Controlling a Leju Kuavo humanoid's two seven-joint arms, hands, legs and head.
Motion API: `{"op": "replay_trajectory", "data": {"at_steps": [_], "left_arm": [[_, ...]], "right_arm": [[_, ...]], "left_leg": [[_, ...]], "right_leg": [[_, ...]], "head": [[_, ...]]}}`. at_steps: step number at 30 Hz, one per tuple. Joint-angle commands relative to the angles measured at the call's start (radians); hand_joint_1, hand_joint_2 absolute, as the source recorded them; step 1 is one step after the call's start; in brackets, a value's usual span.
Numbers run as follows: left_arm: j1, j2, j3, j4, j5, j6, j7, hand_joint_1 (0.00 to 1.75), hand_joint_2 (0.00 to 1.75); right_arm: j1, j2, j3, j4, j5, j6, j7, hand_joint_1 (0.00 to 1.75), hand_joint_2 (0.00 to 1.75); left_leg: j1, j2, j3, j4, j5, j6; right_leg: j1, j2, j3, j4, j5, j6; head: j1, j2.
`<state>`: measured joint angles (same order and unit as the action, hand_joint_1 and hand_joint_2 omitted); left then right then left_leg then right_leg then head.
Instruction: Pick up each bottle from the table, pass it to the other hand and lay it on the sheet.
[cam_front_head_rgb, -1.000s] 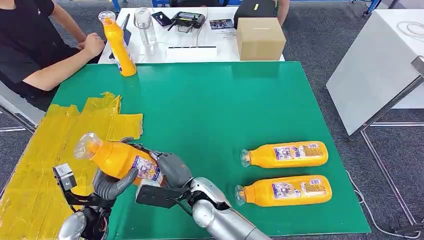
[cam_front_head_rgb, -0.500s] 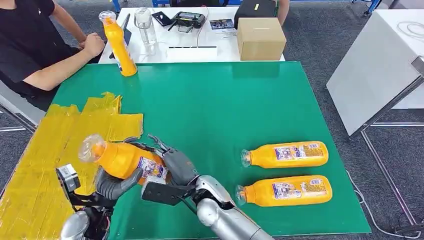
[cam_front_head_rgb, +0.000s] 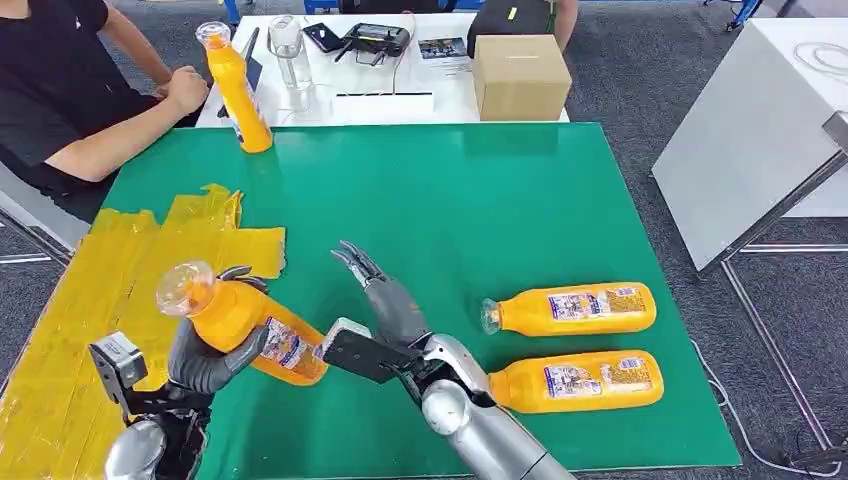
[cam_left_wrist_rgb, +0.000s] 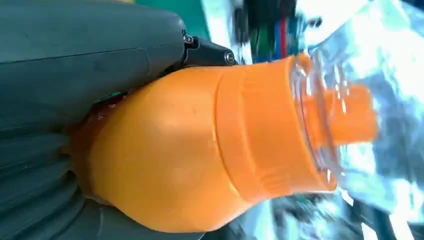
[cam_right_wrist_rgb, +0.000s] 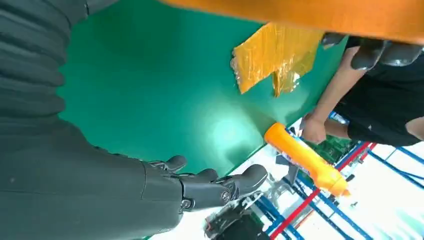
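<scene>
Head view first: our left hand grasps one orange bottle just over the yellow sheet's edge, while our right hand hangs beside it with fingers spread and released. Two bottles lie beyond the right fingers on the green table, so most work remains. Left wrist view shows fingers wrapped round the bottle's body. Right wrist view shows fingers empty above the table.

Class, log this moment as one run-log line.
stage: handover done | left hand: holds bottle | right hand: open, clear of it | yellow sheet: bare | table bottles: two lying, one upright
</scene>
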<state>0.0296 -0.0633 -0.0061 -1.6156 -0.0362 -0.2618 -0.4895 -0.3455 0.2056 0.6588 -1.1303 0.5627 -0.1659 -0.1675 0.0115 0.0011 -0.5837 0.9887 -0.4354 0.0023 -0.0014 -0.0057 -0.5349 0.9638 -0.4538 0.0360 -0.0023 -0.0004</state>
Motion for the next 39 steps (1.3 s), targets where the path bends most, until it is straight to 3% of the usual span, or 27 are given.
{"op": "replay_trajectory", "data": {"at_steps": [1,2,12,17,21,24,29,30,33,36,39], "left_arm": [[-0.077,-0.028,0.023,-0.059,-0.642,0.523,-0.030,1.75,1.75],[-0.070,-0.029,0.017,-0.060,-0.734,0.592,-0.018,1.75,1.75],[-0.063,-0.026,0.012,-0.061,-0.736,0.598,-0.017,1.75,1.75],[-0.053,-0.021,-0.012,0.005,-0.994,0.820,0.032,1.75,1.75],[-0.042,0.003,-0.038,0.092,-1.291,0.960,0.152,1.75,1.75],[-0.045,0.023,-0.048,0.204,-1.417,0.960,0.223,1.75,1.75],[-0.046,0.073,-0.065,0.320,-1.535,0.960,0.325,1.75,1.75],[-0.077,0.220,-0.247,0.383,-1.535,0.960,0.532,1.75,1.75],[-0.138,0.305,-0.454,0.516,-1.535,0.960,0.737,1.75,1.75],[-0.151,0.271,-0.474,0.650,-1.535,0.960,0.768,1.75,1.75],[-0.142,0.222,-0.358,0.722,-1.535,0.960,0.663,1.75,1.75]], "right_arm": [[0.060,-0.074,-0.035,-0.133,0.029,-0.003,0.006,0.00,1.75],[0.071,-0.084,-0.039,-0.151,0.031,-0.005,0.004,0.00,1.75],[0.077,-0.086,-0.042,-0.162,0.031,-0.005,0.005,0.00,1.75],[0.087,-0.110,-0.059,-0.189,0.014,-0.001,-0.017,0.00,1.75],[0.073,-0.125,-0.060,-0.189,-0.017,0.015,-0.038,0.00,1.75],[0.064,-0.130,-0.055,-0.186,-0.035,0.020,-0.048,0.00,1.75],[0.051,-0.135,-0.045,-0.181,-0.050,0.025,-0.058,0.00,1.75],[0.043,-0.138,-0.038,-0.175,-0.064,0.029,-0.065,0.00,1.75],[0.033,-0.143,-0.030,-0.168,-0.077,0.033,-0.071,0.00,1.75],[0.024,-0.146,-0.019,-0.159,-0.088,0.036,-0.080,0.00,1.75],[0.020,-0.144,-0.014,-0.155,-0.091,0.038,-0.082,0.00,1.75]], "left_leg": [[0.001,-0.005,0.002,0.001,-0.001,0.001],[0.000,-0.005,0.001,0.001,0.000,0.001],[0.000,-0.002,0.001,0.000,0.000,0.000],[0.000,-0.002,0.003,-0.001,0.000,0.001],[-0.001,-0.002,0.003,-0.002,0.000,0.001],[-0.001,-0.001,0.009,-0.002,-0.002,0.001],[-0.001,0.000,0.004,-0.002,0.000,0.000],[-0.001,0.000,0.006,-0.003,0.000,0.000],[-0.001,-0.003,0.003,-0.002,0.001,0.000],[0.000,-0.002,0.005,-0.002,0.000,0.000],[-0.001,0.001,0.006,-0.003,-0.001,0.001]], "right_leg": [[0.001,-0.005,0.005,-0.001,-0.002,0.000],[0.000,-0.004,0.003,0.000,-0.001,0.000],[0.000,-0.001,0.002,-0.001,0.000,0.000],[0.000,-0.002,0.004,-0.001,-0.001,0.000],[-0.001,-0.001,0.003,-0.002,0.000,0.000],[-0.001,0.000,0.010,-0.003,-0.001,0.000],[-0.001,0.000,0.004,-0.002,0.000,0.000],[-0.001,0.001,0.006,-0.002,0.000,-0.001],[-0.001,-0.002,0.003,-0.001,0.000,0.000],[0.000,-0.002,0.005,-0.001,-0.001,-0.001],[-0.001,0.002,0.005,-0.002,0.000,0.000]], "head": [[0.000,0.000],[0.000,0.000],[0.000,0.000],[0.000,0.000],[0.000,0.000],[0.000,0.000],[0.000,0.000],[0.000,0.000],[0.000,0.000],[0.000,0.000],[0.000,0.000]]}}
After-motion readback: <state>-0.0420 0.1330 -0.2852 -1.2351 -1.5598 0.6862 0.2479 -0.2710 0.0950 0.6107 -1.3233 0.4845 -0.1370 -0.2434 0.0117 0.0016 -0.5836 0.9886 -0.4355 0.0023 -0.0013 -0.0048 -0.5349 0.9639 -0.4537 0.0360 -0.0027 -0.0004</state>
